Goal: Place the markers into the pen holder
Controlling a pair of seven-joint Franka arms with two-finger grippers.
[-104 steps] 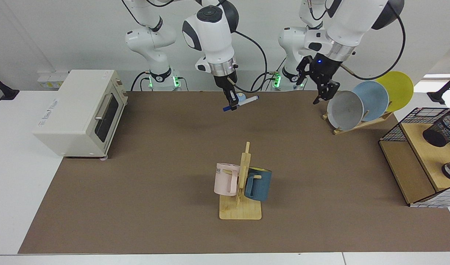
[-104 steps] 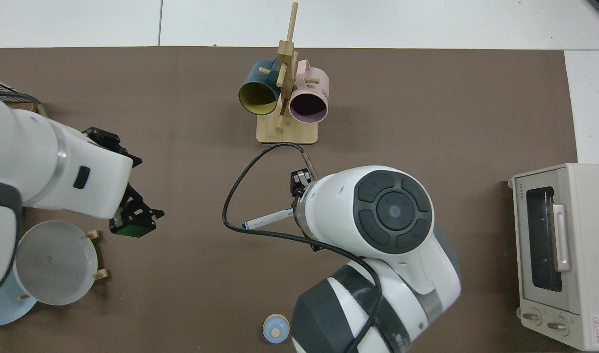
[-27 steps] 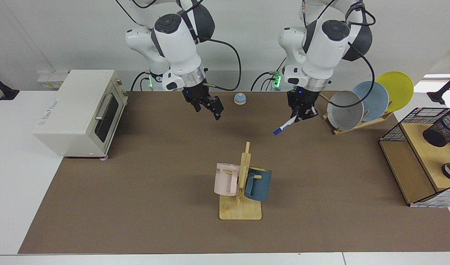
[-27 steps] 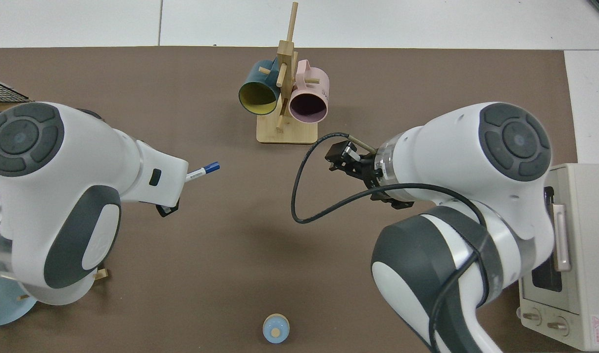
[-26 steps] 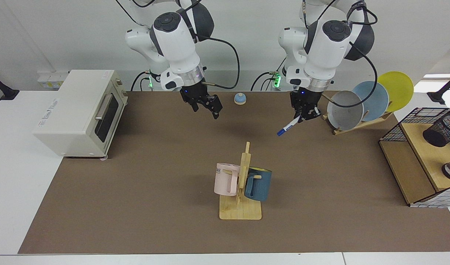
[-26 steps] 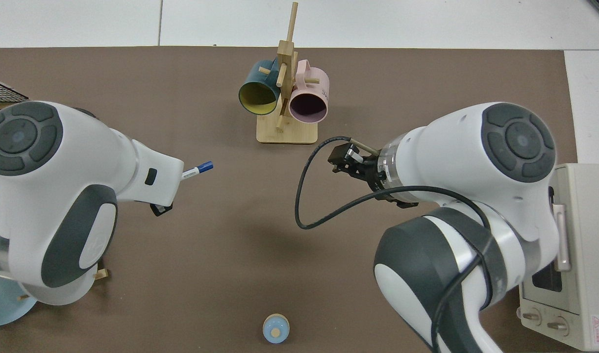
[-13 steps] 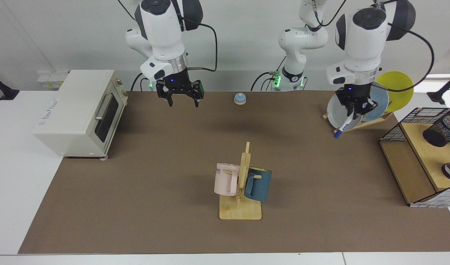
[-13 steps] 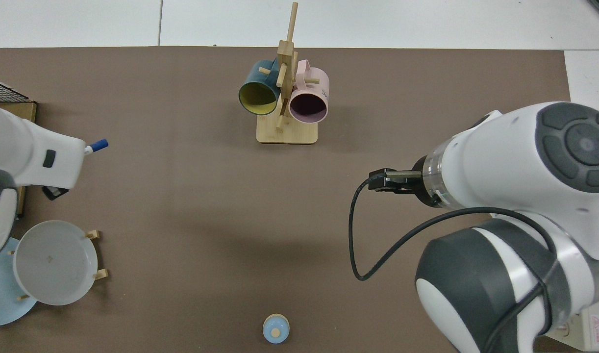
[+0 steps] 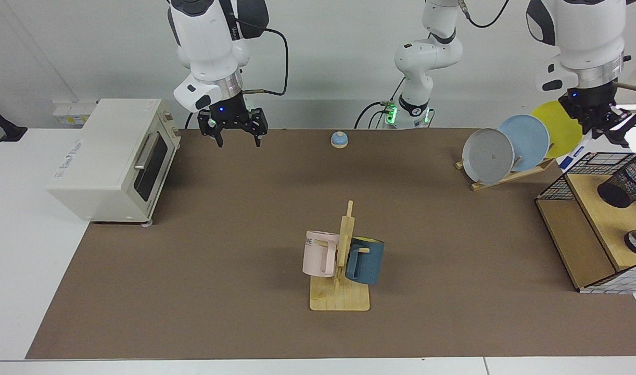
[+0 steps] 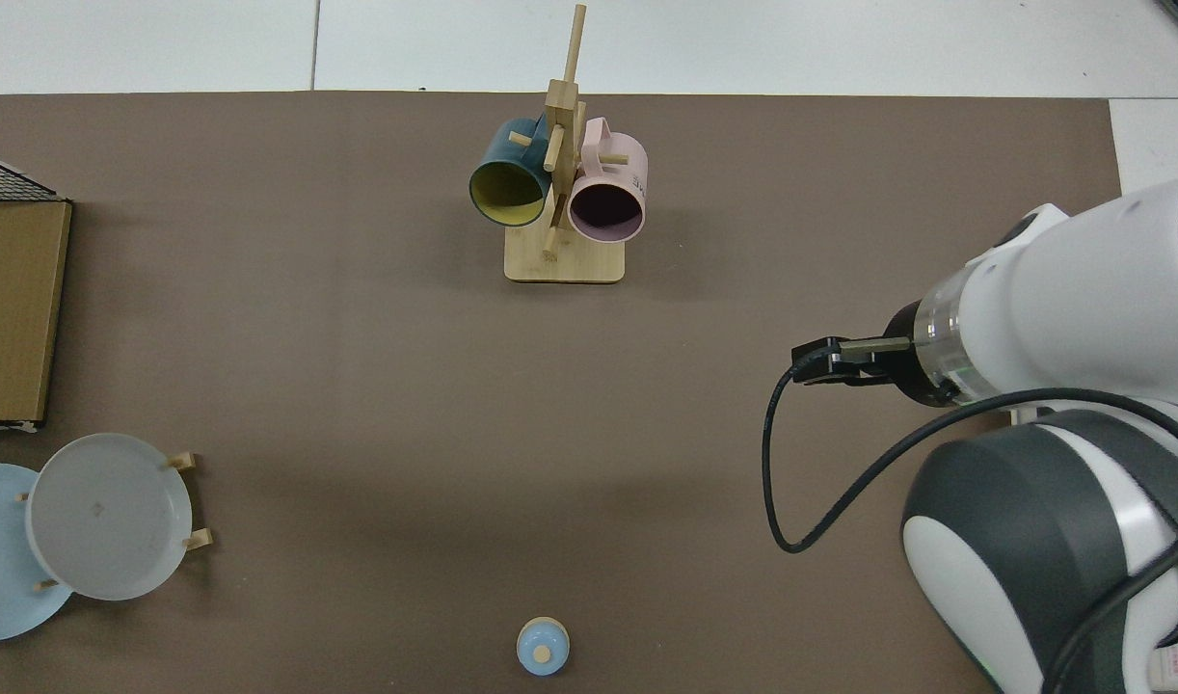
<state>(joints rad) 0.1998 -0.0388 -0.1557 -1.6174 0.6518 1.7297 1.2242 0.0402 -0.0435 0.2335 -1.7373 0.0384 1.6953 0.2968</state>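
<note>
1. The left end effector [image 9: 598,125] hangs just above the near corner of the large black wire-grid rack with wooden boards [image 9: 575,229], pinching the upper end of the slim white-barrelled marker [image 9: 573,152].
2. The marker slants down and away from the rack, its lower end just outside the rack's wire edge. Gripped by one end, its free length can probably be steered into an opening.
3. The small black wire-mesh pen holder [image 9: 624,181] sits on the rack's upper board and looks tilted. It is near the marker but not yet under it, so the carry seems almost done and the drop is still to come.
4. The right end effector [image 9: 236,136] waits well apart from the rack, at the opposite end of the brown counter [image 9: 193,260]. Its fingers are spread and hold nothing, which leaves the rack side to the left arm.
</note>
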